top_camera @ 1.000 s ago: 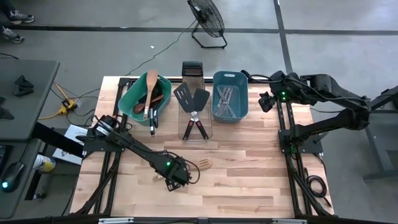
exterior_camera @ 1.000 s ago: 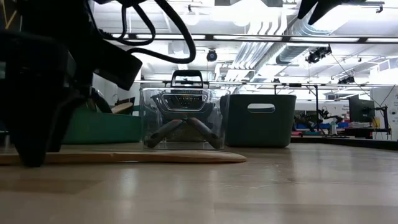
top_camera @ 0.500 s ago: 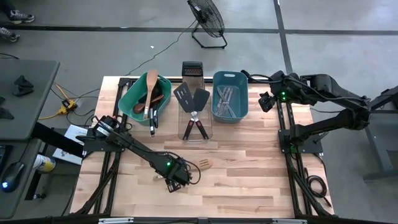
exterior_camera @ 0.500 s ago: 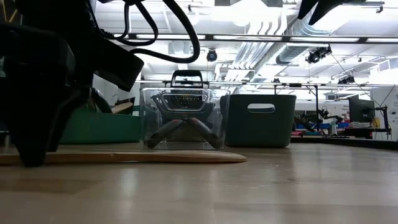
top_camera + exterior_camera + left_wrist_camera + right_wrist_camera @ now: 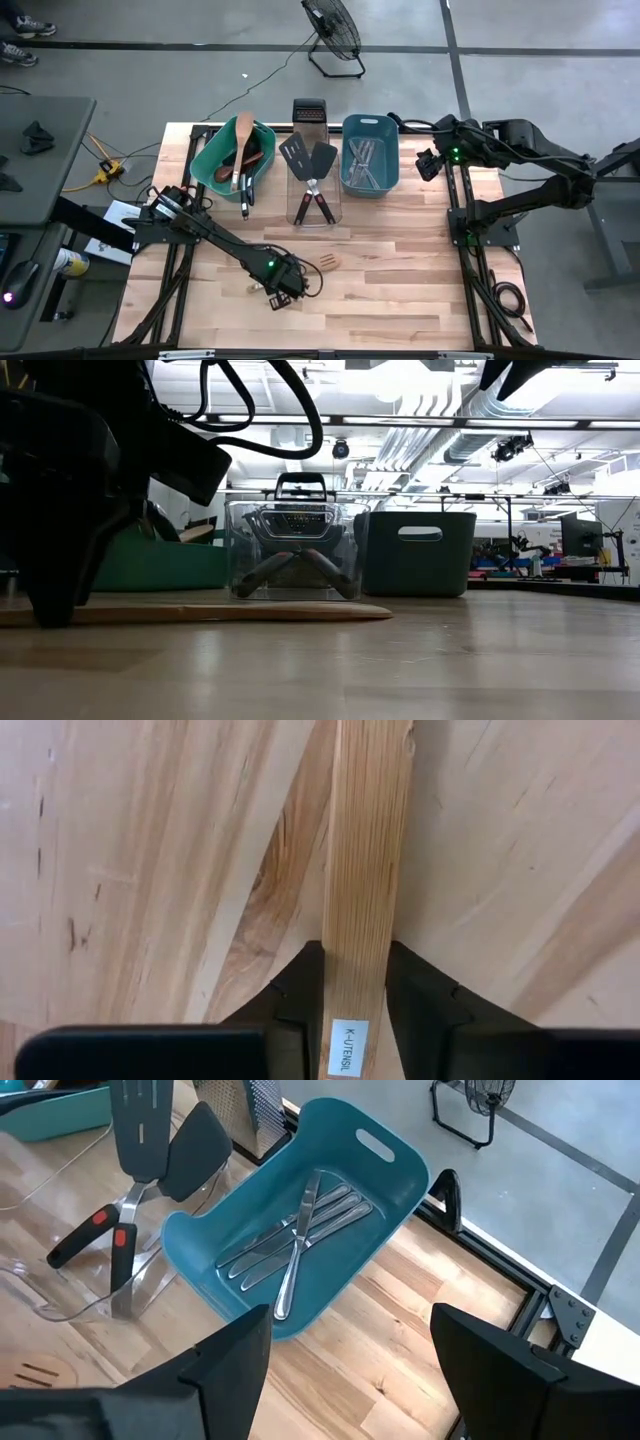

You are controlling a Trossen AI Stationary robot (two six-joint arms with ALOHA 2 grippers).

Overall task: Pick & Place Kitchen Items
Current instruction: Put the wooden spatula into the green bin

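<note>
A wooden slotted spatula (image 5: 322,266) lies flat on the table near its front edge. It shows as a long low strip (image 5: 220,613) in the low view. My left gripper (image 5: 283,291) stands over its handle, shut on it. The handle bears a white label (image 5: 347,1047) between the fingers. My right gripper (image 5: 350,1380) hangs open and empty above the table's far right, by the blue tub (image 5: 300,1230) that holds metal knives (image 5: 300,1240). My left gripper pinches the spatula's handle (image 5: 358,980) by its two long edges, between the two fingers (image 5: 300,990), about midway along its length. The fingers come from above, pointing down, one on each side of the handle. The spatula lies flat on the table.
At the far edge stand a teal tub (image 5: 210,165) with wooden spoons and black utensils, a clear tub (image 5: 338,213) with black turners with black and red handles, the blue tub (image 5: 345,125) and a steel grater (image 5: 309,113). Bare tabletop (image 5: 400,270) lies to the right of the spatula.
</note>
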